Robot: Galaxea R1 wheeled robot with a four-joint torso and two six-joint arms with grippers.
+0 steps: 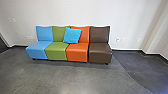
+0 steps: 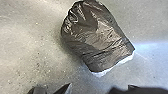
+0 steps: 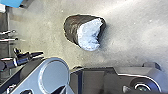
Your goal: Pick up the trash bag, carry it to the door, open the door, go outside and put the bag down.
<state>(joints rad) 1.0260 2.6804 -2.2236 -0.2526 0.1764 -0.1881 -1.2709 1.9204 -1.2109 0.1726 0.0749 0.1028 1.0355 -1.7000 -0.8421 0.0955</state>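
Observation:
A dark, shiny trash bag [image 2: 96, 37] rests on the grey floor in the left wrist view, with a strip of white along one edge. In the right wrist view the same dark bag [image 3: 71, 27] shows a broad white patch on one side, with floor around it. Nothing is seen touching the bag. My left gripper is open; how my right gripper stands cannot be made out.
In the head view, blue, green, orange and brown seats [image 1: 100, 52] stand in a row against a pale wall [image 1: 135, 15]. A bright blue cushion [image 1: 72, 35] leans on the backrests. Grey floor [image 1: 65, 77] lies in front.

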